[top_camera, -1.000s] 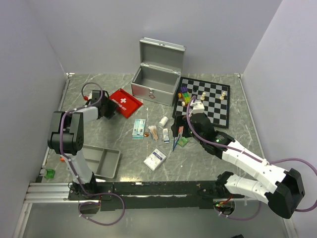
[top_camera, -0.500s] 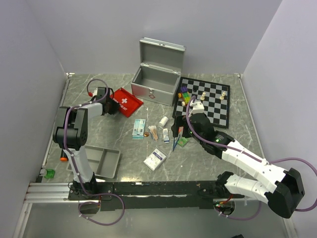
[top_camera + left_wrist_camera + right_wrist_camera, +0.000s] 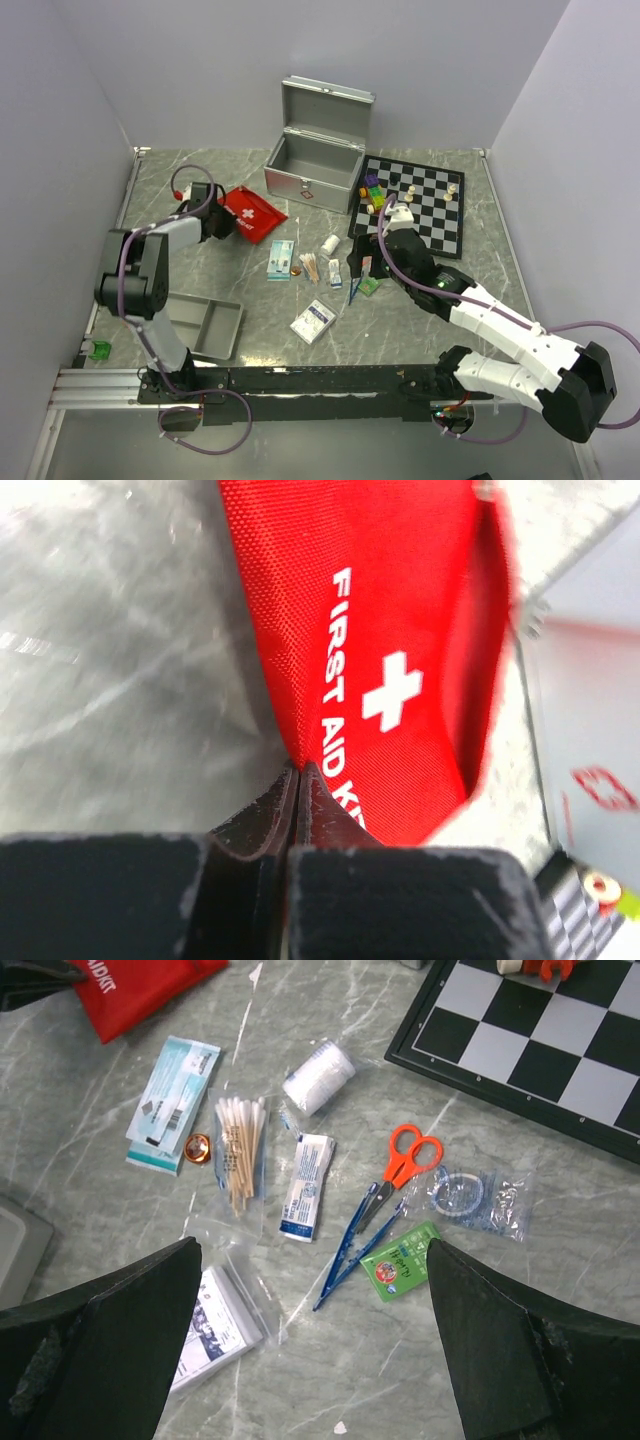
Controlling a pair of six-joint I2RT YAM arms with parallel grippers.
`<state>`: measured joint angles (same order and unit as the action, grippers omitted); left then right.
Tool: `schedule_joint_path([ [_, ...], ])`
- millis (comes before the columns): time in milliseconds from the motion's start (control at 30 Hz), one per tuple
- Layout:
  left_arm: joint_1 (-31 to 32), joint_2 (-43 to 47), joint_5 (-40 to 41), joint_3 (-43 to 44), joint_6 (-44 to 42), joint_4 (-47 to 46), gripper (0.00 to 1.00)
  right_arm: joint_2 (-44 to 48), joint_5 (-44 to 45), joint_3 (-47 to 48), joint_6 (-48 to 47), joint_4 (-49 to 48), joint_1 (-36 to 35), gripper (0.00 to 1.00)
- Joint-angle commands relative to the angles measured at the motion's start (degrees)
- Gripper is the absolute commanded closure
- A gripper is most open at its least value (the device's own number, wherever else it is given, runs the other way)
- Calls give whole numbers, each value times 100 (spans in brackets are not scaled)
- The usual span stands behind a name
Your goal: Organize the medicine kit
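The silver medicine kit [image 3: 312, 185] stands open at the back, lid up; its wall and red sticker show at the right of the left wrist view [image 3: 590, 710]. A red first aid pouch [image 3: 255, 212] [image 3: 390, 630] lies left of it. My left gripper [image 3: 222, 222] [image 3: 296, 768] is shut, its tips pinching the pouch's near edge. My right gripper [image 3: 360, 268] [image 3: 312, 1250] hangs open above loose supplies: orange scissors [image 3: 405, 1160], blue tweezers [image 3: 355, 1250], green sachet [image 3: 400, 1262], cotton swabs [image 3: 240, 1150], gauze roll [image 3: 318, 1077].
A chessboard [image 3: 425, 205] with pieces and small blocks lies right of the kit. A shallow grey tray [image 3: 205, 325] sits at the front left. A bagged booklet [image 3: 313, 321] lies near the front, and a blue-white packet [image 3: 281, 260] beside the swabs.
My left gripper has shut at the red pouch's edge, and the left arm has shifted slightly. The right arm has not moved.
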<state>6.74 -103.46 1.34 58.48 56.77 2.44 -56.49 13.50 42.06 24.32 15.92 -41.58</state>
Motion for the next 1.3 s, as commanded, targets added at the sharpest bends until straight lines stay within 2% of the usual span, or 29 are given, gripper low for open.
schedule_joint_path([
  [0,-6,1054,-82,-248,-167,-112,99,191,-48,293,-102,-177,19,0],
  [167,2,1889,-564,-495,-210,-121,99,86,-356,539,-146,-168,19,0],
  [333,2,3031,-1459,-1039,-474,-419,99,121,-1171,733,-129,-353,124,0],
  [500,2,4130,-2540,-1505,-746,-902,99,-55,-3234,725,703,-869,983,0],
  [600,11,4789,-3322,-1856,-782,-1559,99,-213,-4545,391,1529,-1888,1477,0],
  [667,29,5098,-3859,-2059,-764,-1982,99,-353,-5109,189,1970,-2591,1627,0],
  [767,169,5257,-4580,-2243,-607,-2666,99,-564,-5488,127,2243,-3015,1653,0],
  [900,336,5476,-5108,-2516,-255,-3758,99,-758,-5814,-22,2639,-3735,1653,0],
  [1067,459,5617,-5337,-2411,-334,-3804,99,-934,-5981,-189,3087,-4420,1689,3],
  [1267,512,5661,-5355,-2455,-307,-3856,99,-1259,-6192,-374,3623,-5422,1706,15],
])
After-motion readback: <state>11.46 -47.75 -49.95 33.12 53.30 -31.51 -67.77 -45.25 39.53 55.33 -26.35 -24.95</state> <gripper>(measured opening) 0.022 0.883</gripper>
